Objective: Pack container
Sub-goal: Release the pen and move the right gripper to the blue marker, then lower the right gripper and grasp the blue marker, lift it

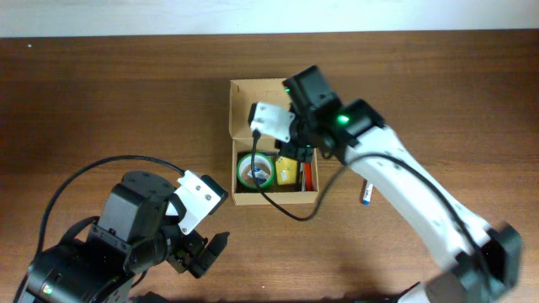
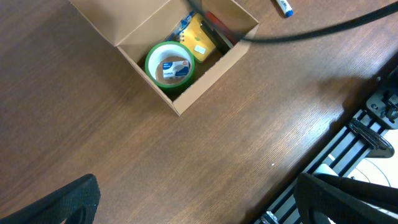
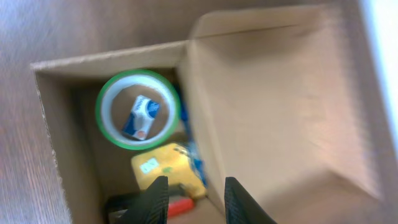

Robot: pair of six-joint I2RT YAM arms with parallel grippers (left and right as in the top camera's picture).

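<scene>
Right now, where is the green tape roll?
In the overhead view the green tape roll lies inside the open cardboard box, at its left end, right beside a yellow packet.

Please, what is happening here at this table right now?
The right gripper hovers over the open cardboard container, holding nothing, jaws slightly apart. Inside lie a green tape roll, a yellow pack and something red. A pen lies on the table beside the container. The left gripper sits wide open, away from it.
</scene>
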